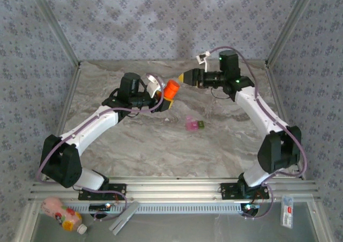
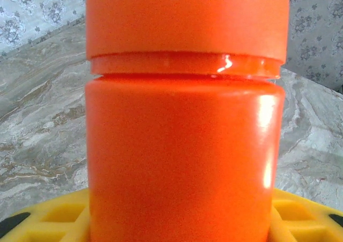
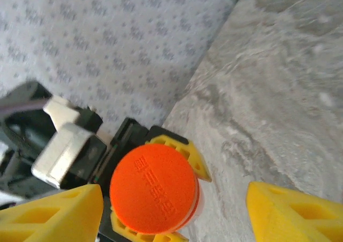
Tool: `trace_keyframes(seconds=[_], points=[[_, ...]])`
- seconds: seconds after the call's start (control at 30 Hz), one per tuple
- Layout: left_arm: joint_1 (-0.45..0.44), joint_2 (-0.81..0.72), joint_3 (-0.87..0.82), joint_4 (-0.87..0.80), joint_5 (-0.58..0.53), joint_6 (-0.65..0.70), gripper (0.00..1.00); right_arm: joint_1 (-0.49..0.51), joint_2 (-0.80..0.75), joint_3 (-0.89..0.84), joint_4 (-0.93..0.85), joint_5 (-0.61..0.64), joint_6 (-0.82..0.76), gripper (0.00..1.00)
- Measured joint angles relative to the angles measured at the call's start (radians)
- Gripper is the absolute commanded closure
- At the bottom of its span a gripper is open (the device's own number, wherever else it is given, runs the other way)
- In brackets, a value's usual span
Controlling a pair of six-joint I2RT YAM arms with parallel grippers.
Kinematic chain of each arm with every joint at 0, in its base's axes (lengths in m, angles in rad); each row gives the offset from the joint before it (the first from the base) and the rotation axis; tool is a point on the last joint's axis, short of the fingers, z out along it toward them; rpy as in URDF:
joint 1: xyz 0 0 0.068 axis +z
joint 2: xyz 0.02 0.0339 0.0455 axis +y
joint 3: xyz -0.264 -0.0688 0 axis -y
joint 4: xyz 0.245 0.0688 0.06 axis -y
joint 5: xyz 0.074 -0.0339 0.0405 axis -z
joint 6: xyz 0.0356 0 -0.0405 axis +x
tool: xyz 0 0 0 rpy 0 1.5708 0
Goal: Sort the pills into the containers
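From above, the pink and green pill case [image 1: 194, 125] lies mid-table, well apart from both arms. The left gripper [image 1: 164, 99] is closed on the orange bottle [image 1: 171, 89]. In the right wrist view, the right gripper [image 3: 174, 191] has its yellow fingers [image 3: 59, 212] wide apart beside the cap [image 3: 154, 187], not touching it. The table [image 1: 134, 140] looks like marble, and the walls [image 1: 161, 17] are grey and patterned.
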Motion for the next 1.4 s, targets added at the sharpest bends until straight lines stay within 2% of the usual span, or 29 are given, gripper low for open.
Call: trace_keyframes(seconds=[0.17,0.33,0.7,0.97,1.4], points=[[0.000,0.000,0.000,-0.006,-0.001,0.010,1.00,0.031,-0.110,-0.008,-0.074,0.247,0.144,0.24],[0.000,0.000,0.000,-0.009,-0.004,0.016,1.00,0.094,-0.101,-0.005,-0.099,0.350,0.210,0.23],[0.000,0.000,0.000,-0.013,-0.003,0.016,1.00,0.188,0.006,0.043,-0.117,0.394,0.239,0.26],[0.000,0.000,0.000,-0.021,-0.003,0.016,1.00,0.200,0.006,0.046,-0.116,0.397,0.239,0.31],[0.000,0.000,0.001,-0.027,0.000,0.015,1.00,0.229,0.006,0.046,-0.122,0.393,0.238,0.29]])
